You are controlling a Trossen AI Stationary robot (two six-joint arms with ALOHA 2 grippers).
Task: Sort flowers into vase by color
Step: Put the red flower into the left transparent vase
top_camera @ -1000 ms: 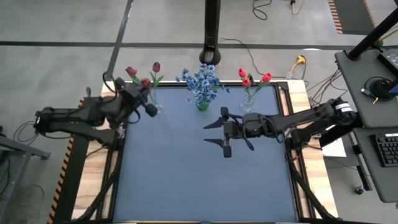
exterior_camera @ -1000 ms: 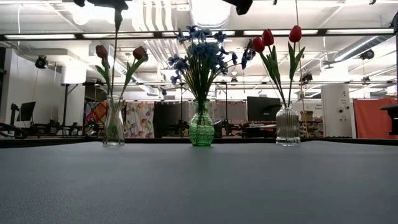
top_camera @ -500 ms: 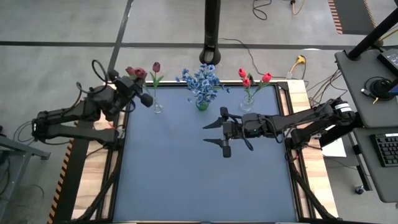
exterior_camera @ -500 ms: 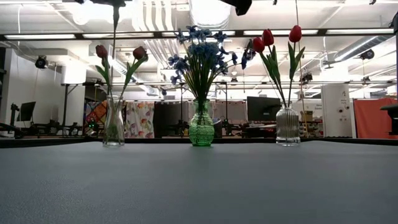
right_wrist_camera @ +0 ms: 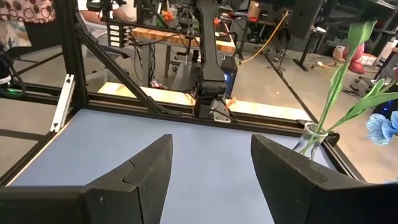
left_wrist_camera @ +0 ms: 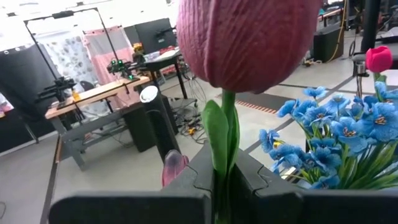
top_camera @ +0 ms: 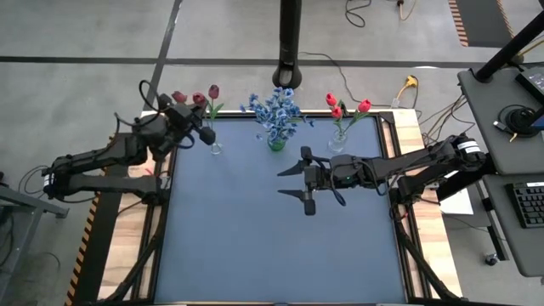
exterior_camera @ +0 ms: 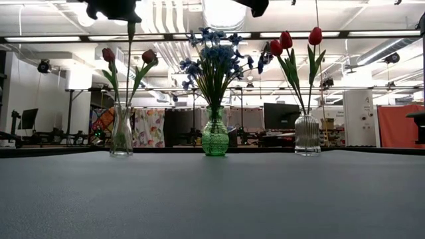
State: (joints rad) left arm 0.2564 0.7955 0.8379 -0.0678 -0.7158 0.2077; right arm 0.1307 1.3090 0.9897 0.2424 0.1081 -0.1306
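Observation:
My left gripper (top_camera: 197, 117) is shut on a dark maroon tulip (left_wrist_camera: 249, 37) above the clear left vase (exterior_camera: 121, 133) at the table's far left. The vase holds two maroon tulips (exterior_camera: 149, 56). In the low view the held stem (exterior_camera: 131, 40) hangs from the gripper (exterior_camera: 123, 13) toward the vase; I cannot tell whether its lower end is inside. A green vase (exterior_camera: 215, 136) holds blue sprigs (top_camera: 276, 110). A ribbed clear vase (exterior_camera: 307, 136) holds red tulips (top_camera: 336, 109). My right gripper (top_camera: 293, 183) hovers open over the table's middle. My left gripper pinches the tulip's green stem (left_wrist_camera: 225, 163) between its two fingers, just below the flower head. The fingers (left_wrist_camera: 186, 186) come level from the table's left side and lie across the stem. The tulip stands upright, its head above the fingers and its stem hanging below.
The three vases stand in a row along the far edge of the blue mat (top_camera: 280, 246), whose near part is bare. A black post (top_camera: 290, 42) rises behind the green vase. A desk with a keyboard (top_camera: 529, 204) stands to the right.
My left arm has swung toward the table's far edge, carrying the maroon tulip upright over the left vase. In the low view the stem has shifted slightly toward the right and the gripper now shows at the top. My right arm has kept still.

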